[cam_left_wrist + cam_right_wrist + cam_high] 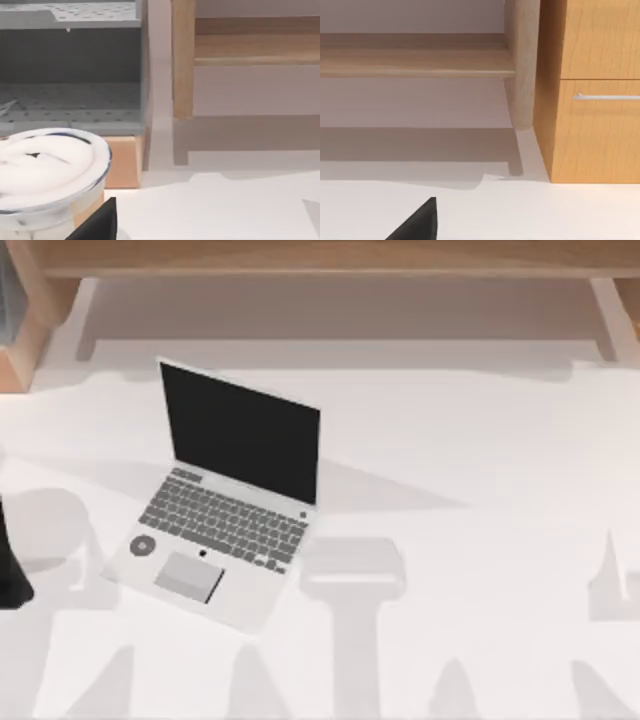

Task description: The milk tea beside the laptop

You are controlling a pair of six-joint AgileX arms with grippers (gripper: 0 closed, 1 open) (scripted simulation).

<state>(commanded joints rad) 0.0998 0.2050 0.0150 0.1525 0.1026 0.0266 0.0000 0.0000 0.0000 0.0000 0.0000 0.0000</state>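
Observation:
The laptop [225, 500] stands open on the white table, left of centre and turned slightly, with a black screen, grey keys, a touchpad and a round grey sticker. The milk tea [45, 172], a round cup with a creamy-white lid and a bluish rim, sits very close in the left wrist view. A dark tip of my left gripper [97, 222] lies right beside the cup's wall; whether it grips the cup is hidden. A dark part of my left arm [10, 565] shows at the table's left edge. My right gripper [417, 222] is parked over bare table.
A wooden shelf [320, 260] runs along the back of the table. Behind the cup stands a grey perforated rack [70, 100] beside a wooden post [183, 60]. The right wrist view faces a wooden cabinet [600, 125] with a metal drawer handle.

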